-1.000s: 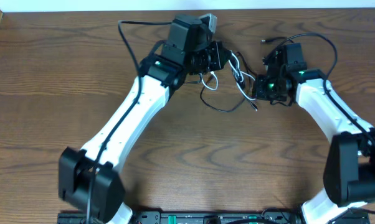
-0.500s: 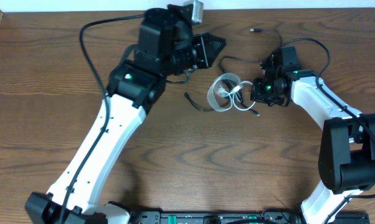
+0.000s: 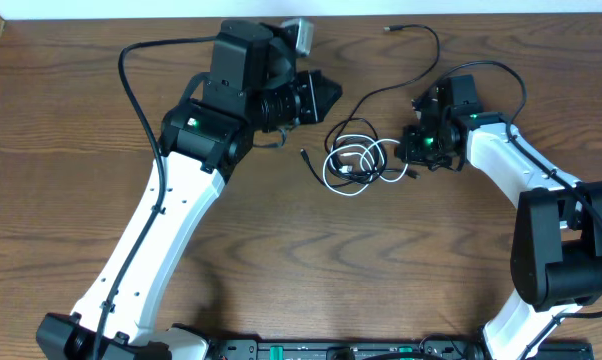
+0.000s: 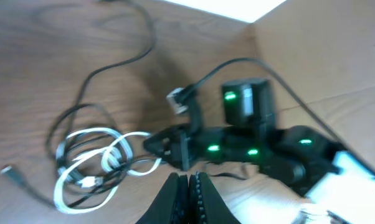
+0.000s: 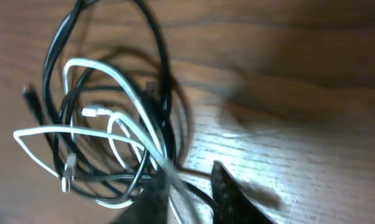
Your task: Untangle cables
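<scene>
The thin white cable [image 3: 333,178] and thin black cable [image 3: 379,92] lie in one loose tangled coil on the table between the arms. One black strand runs back to a plug end [image 3: 389,30]. My left gripper [image 3: 326,95] is shut and empty, up and left of the coil; its wrist view shows the closed jaws [image 4: 189,179] with the white cable [image 4: 81,171] and black cable [image 4: 113,67] beyond them. My right gripper [image 3: 411,152] is at the coil's right edge. Its fingers [image 5: 189,180] are apart, with white [image 5: 100,65] and black [image 5: 156,37] strands passing between them.
The wooden table [image 3: 311,270] ends at a white strip along the back. The thick black wire of the left arm [image 3: 131,90] loops to the left. The right arm's body [image 4: 250,140] shows in the left wrist view to the right of the coil.
My left gripper has pulled back to the left, away from the cables. The coil has dropped and spread on the table, and a black strand now trails to the back.
</scene>
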You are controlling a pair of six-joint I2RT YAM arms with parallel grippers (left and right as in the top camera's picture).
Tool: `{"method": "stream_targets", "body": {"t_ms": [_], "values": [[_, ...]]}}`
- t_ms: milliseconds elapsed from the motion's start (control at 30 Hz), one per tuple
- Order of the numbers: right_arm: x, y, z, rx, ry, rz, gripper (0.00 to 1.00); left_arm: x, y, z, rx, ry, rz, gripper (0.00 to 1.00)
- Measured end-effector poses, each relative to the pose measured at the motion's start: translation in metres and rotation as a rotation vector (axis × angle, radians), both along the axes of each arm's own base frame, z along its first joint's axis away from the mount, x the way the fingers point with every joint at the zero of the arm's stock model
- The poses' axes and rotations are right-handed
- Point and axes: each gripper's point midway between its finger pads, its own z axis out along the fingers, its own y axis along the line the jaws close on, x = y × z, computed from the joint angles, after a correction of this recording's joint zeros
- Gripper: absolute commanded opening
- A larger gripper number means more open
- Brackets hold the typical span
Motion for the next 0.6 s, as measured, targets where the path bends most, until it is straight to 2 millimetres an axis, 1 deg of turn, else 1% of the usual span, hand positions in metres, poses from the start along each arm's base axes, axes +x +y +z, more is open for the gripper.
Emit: {"method": "stream_targets", "body": {"t_ms": [33, 67, 133, 200, 300, 367, 400, 467, 533, 600], "values": [[0.000, 0.001, 0.002, 0.004, -0.006, 0.006, 0.27, 0.000, 0.002, -0.003, 0.014, 0.006, 0.004, 0.08], [0.002, 0.002, 0.005, 0.008, -0.021, 0.016, 0.31, 0.000, 0.004, -0.008, 0.034, 0.012, 0.012, 0.08], [0.005, 0.003, 0.017, 0.016, -0.061, 0.027, 0.36, 0.002, 0.007, -0.016, 0.063, 0.025, 0.023, 0.08], [0.010, 0.005, 0.035, 0.025, -0.120, 0.036, 0.40, 0.004, 0.009, -0.025, 0.087, 0.040, 0.030, 0.08], [0.014, 0.006, 0.072, 0.040, -0.221, 0.047, 0.51, 0.009, 0.010, -0.037, 0.114, 0.059, 0.035, 0.08], [0.014, 0.007, 0.095, 0.049, -0.281, 0.053, 0.54, 0.011, 0.009, -0.045, 0.123, 0.074, 0.036, 0.08], [0.015, 0.008, 0.103, 0.053, -0.301, 0.055, 0.56, 0.013, 0.009, -0.048, 0.127, 0.081, 0.037, 0.08], [0.015, 0.008, 0.113, 0.057, -0.327, 0.059, 0.57, 0.014, 0.009, -0.054, 0.135, 0.094, 0.038, 0.08], [0.015, 0.009, 0.112, 0.056, -0.328, 0.067, 0.58, 0.015, 0.008, -0.059, 0.140, 0.105, 0.038, 0.08], [0.014, 0.013, 0.107, 0.050, -0.326, 0.095, 0.58, 0.017, 0.010, -0.061, 0.148, 0.105, 0.044, 0.08]]}}
